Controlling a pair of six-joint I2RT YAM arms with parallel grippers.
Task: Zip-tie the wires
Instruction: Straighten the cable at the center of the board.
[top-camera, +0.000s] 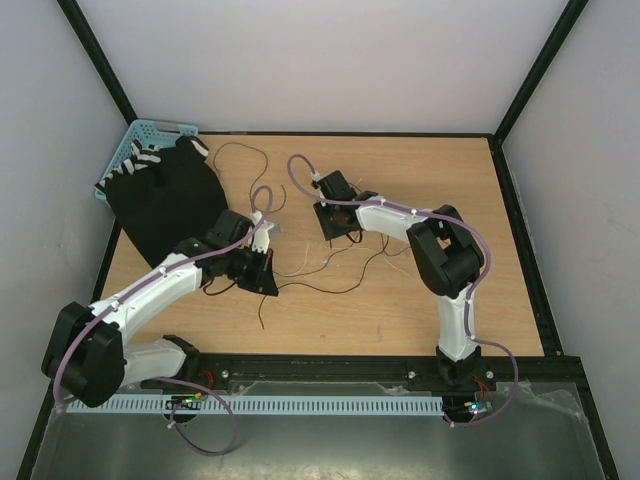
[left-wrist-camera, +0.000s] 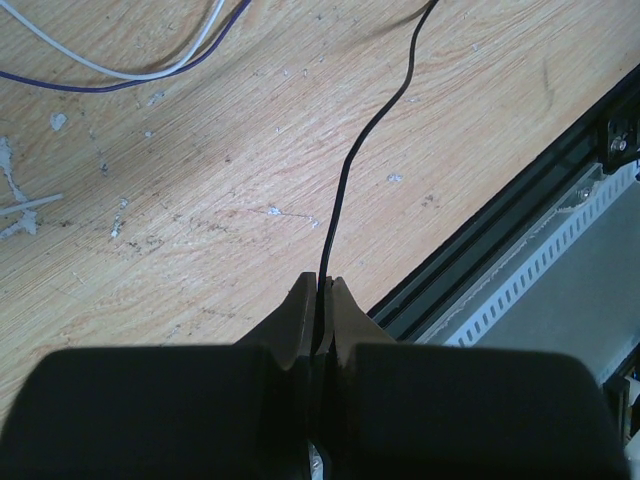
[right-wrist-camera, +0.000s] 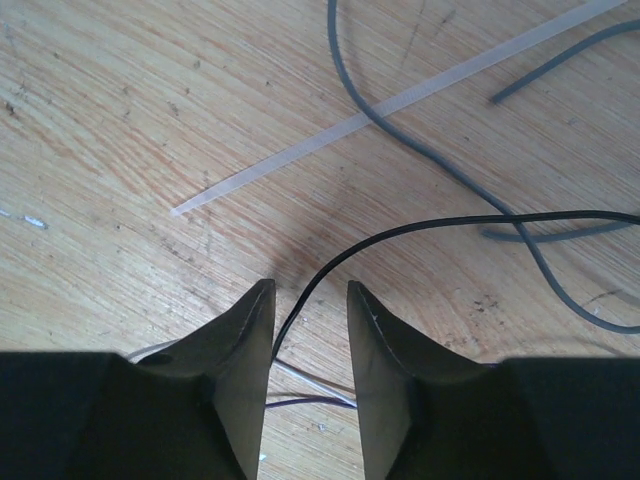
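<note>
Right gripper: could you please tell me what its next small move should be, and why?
Probably close the right gripper on the black wire: its jaws stand apart with that wire running between them, not yet pinched. The left gripper is shut on a strand.

Top view: soft, even light from above; bench (top-camera: 400, 300) mid-toned, shadows faint and short. Wrist views: wood grain crisp, wires (left-wrist-camera: 345, 180) sharp near the tips. Left tool (left-wrist-camera: 322, 285) and right tool (right-wrist-camera: 310, 292) bodies underexposed black, soft-edged up close. Right wrist: upper strands grey, slightly blurred.
</note>
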